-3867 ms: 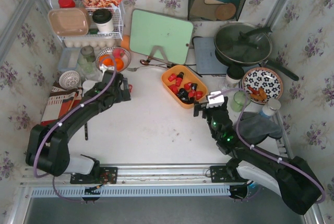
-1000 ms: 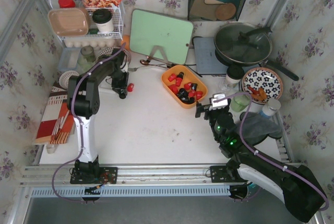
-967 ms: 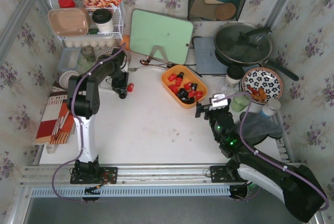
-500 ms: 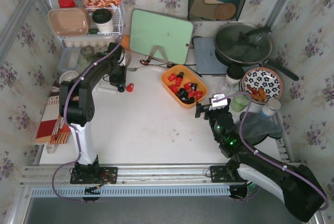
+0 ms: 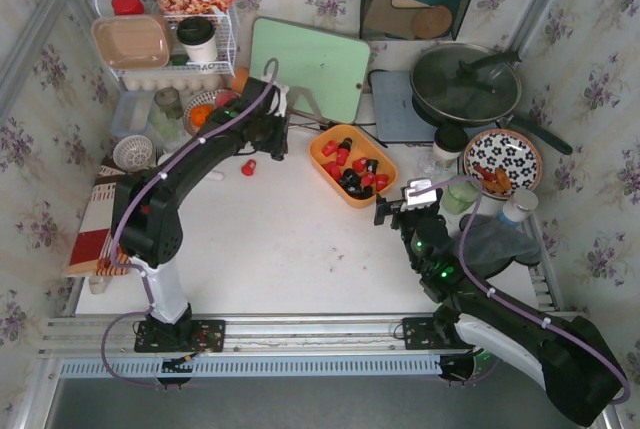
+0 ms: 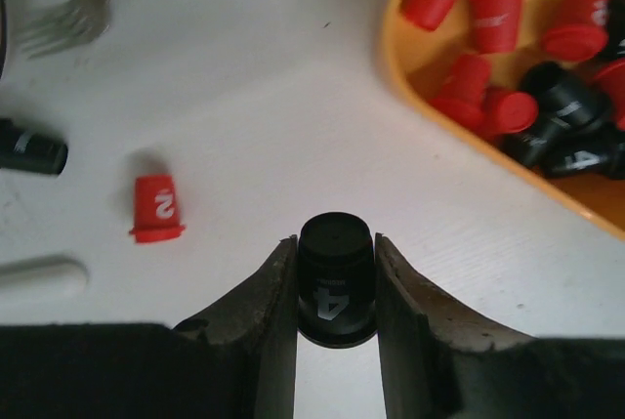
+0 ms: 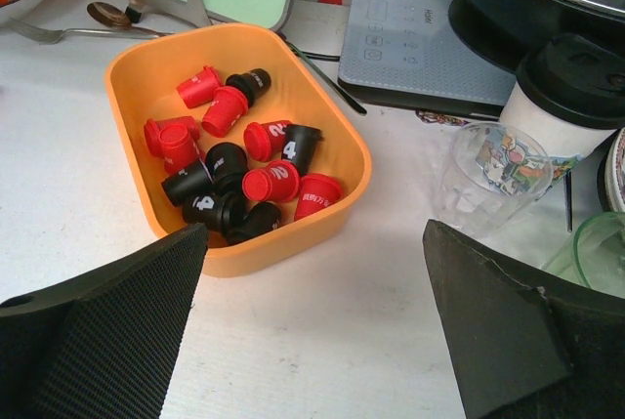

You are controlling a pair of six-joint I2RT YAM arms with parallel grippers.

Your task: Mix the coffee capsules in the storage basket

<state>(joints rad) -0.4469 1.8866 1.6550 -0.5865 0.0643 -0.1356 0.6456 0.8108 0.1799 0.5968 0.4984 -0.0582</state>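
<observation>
The orange storage basket (image 5: 318, 157) (image 7: 283, 238) (image 6: 410, 97) lies mid-table and holds several red and black coffee capsules (image 5: 355, 174) (image 7: 234, 170) (image 6: 508, 67). Just left of it, my left gripper (image 5: 275, 139) (image 6: 335, 287) is shut on a black capsule (image 6: 335, 272) marked 4, held above the white table. A red capsule (image 5: 247, 168) (image 6: 156, 207) and a black pen-like thing lie loose on the table to the left. My right gripper (image 5: 400, 211) (image 7: 312, 341) is open and empty, near the basket's front right corner.
A fork (image 6: 88, 9) and a white stick (image 6: 39, 277) lie near the loose capsule. Behind the basket stand a green cutting board (image 5: 310, 67), a grey cooker plate (image 5: 400, 109) and a pan (image 5: 466, 84). A clear glass (image 7: 483, 180) and a lidded cup (image 7: 562, 97) stand to its right.
My left arm has swung right from beside the fruit bowl toward the basket, carrying the black capsule. The red capsule stays on the table. The right arm has not moved.
</observation>
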